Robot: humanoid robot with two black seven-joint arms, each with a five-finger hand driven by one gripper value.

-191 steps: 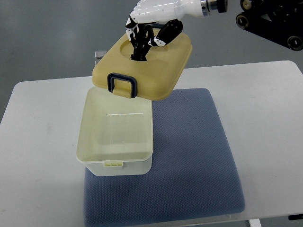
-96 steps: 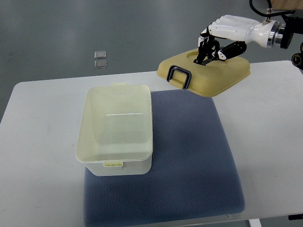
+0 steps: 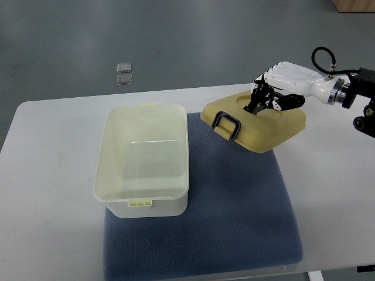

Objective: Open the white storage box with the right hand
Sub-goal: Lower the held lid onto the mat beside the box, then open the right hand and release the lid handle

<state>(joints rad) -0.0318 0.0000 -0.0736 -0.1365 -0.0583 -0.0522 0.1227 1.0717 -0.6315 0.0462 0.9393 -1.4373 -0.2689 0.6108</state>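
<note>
The right hand [image 3: 270, 98] is pinching the cream lid [image 3: 255, 119] by its top recess, holding it tilted over the blue mat's [image 3: 234, 205] far right corner, well right of the uncovered white storage box [image 3: 143, 158].

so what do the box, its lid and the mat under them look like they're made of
Storage box: likely thin, pale cream plastic, smooth and slightly glossy, with a light streak reflected inside.
Lid, held by the right hand: a yellower moulded plastic, matte, with a dark handle that looks like plastic too.
Mat: probably blue-grey woven or foam-backed fabric, judging by its fine dotted texture and soft rounded corners.
</note>
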